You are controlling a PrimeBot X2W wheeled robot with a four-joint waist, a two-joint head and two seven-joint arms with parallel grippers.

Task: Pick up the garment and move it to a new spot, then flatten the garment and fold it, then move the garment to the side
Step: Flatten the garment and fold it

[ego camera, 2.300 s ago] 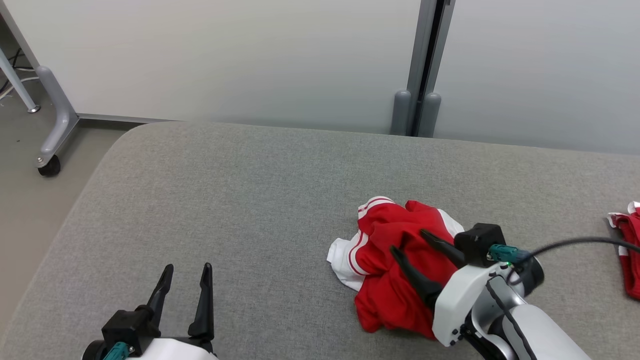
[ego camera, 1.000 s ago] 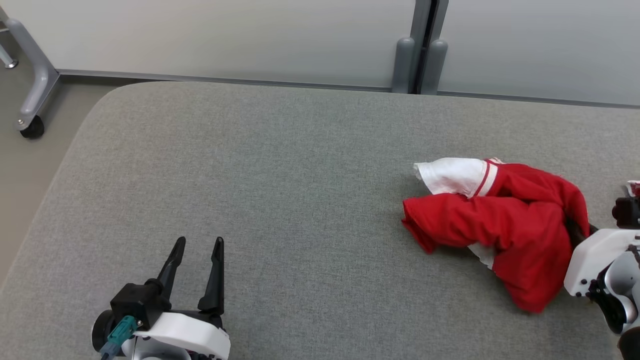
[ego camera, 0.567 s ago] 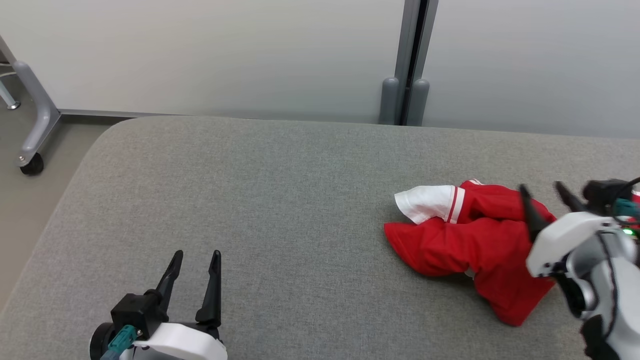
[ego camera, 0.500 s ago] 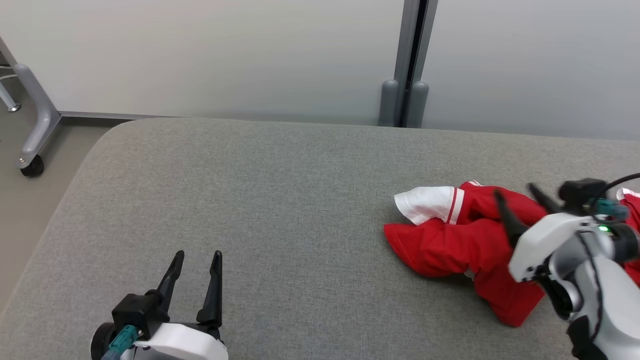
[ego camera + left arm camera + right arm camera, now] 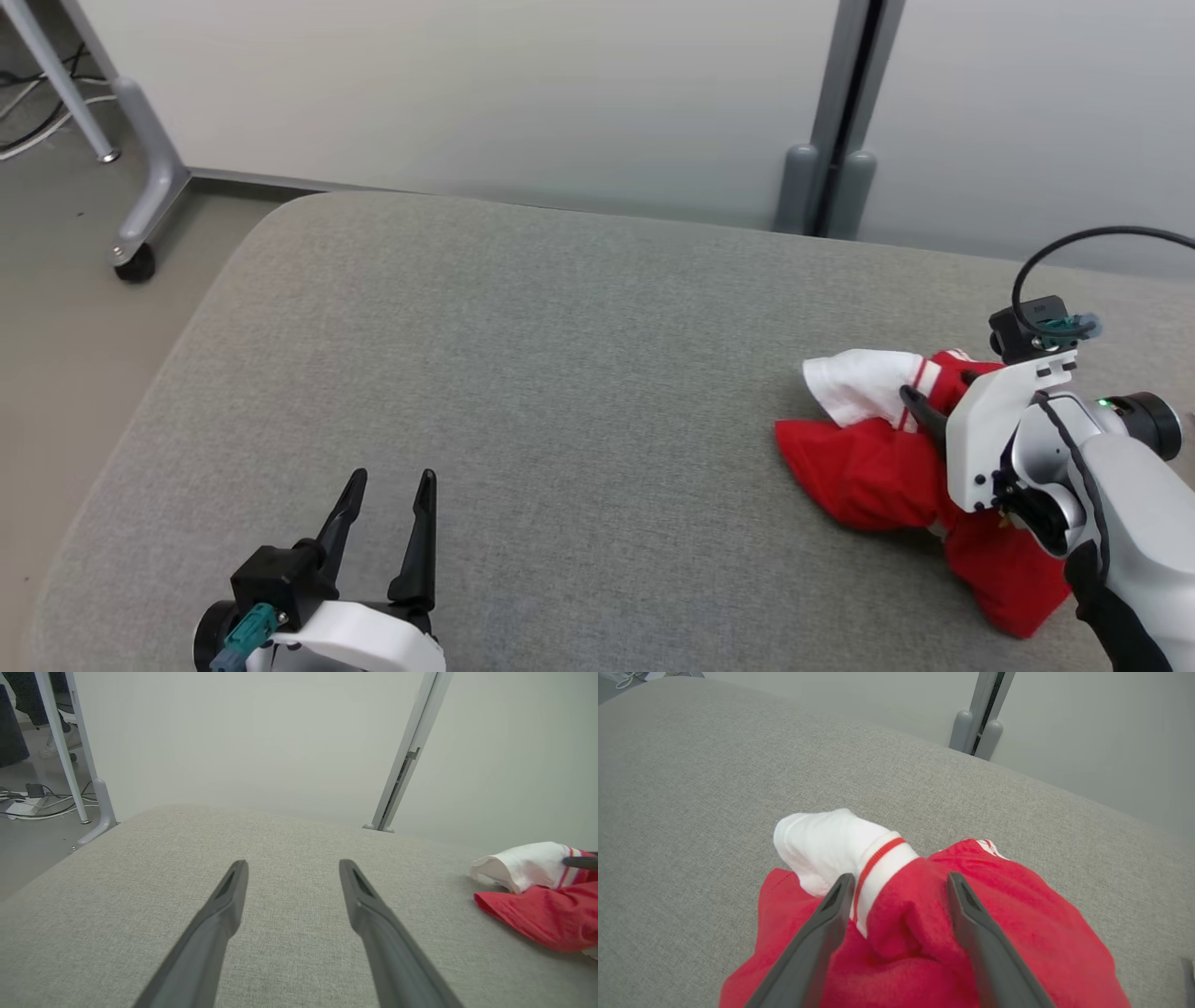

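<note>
While the crumpled red-and-white cloth garment [image 5: 868,467] lies on the right of the grey padded table [image 5: 560,373], I judge flattening is in hand: my right gripper [image 5: 900,877] straddles a red fold, jaws wide, gripping nothing; my left gripper [image 5: 392,476] hovers near-left, spread and empty. Next, pinch an edge and spread it. No lettering shows.

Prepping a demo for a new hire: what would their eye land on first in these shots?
The crumpled red and white garment, bright against the grey table at its right side. The right pincer stands open over it, a finger on each side of a red fold. The left pincer hangs open above the table at lower left.
</note>
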